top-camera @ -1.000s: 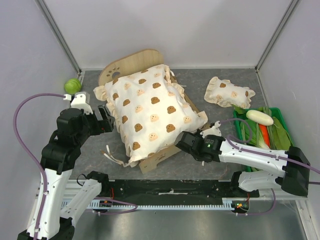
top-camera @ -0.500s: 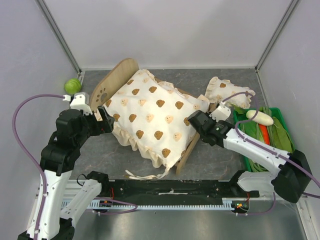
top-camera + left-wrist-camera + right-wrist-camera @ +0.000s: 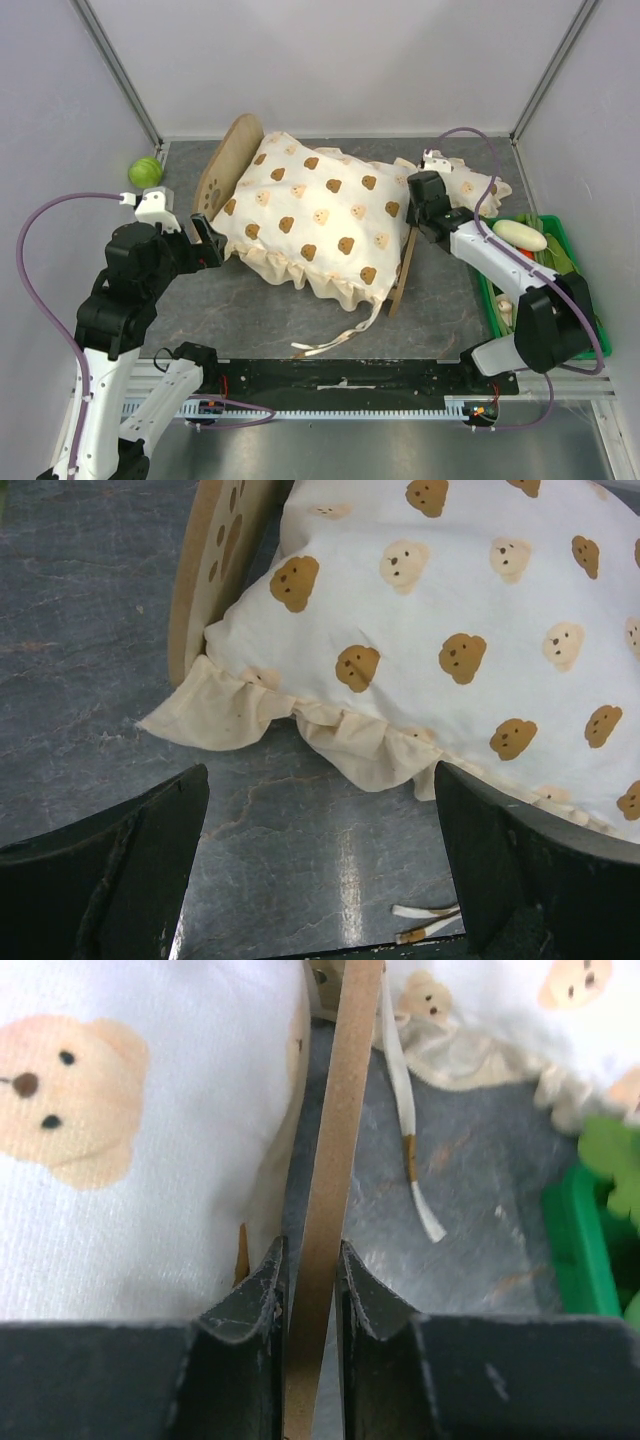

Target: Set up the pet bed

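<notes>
A: Top view?
B: The pet bed [image 3: 222, 170] lies across mid-table, headboard to the left, with the cushion [image 3: 320, 210] on top. My right claw [image 3: 413, 228] is at its foot end. My left claw [image 3: 207, 238] is just beside the headboard end, not touching.
A: Left wrist?
B: Left claw [image 3: 320, 772] is spread wide with nothing in it. The cushion frill is ahead.
A: Right wrist?
B: Right claw [image 3: 312, 1260] is pinching the pet bed's thin wooden board. The cushion is on the left, a tie [image 3: 400, 1090] and the green tray [image 3: 572, 1230] on the right.
</notes>
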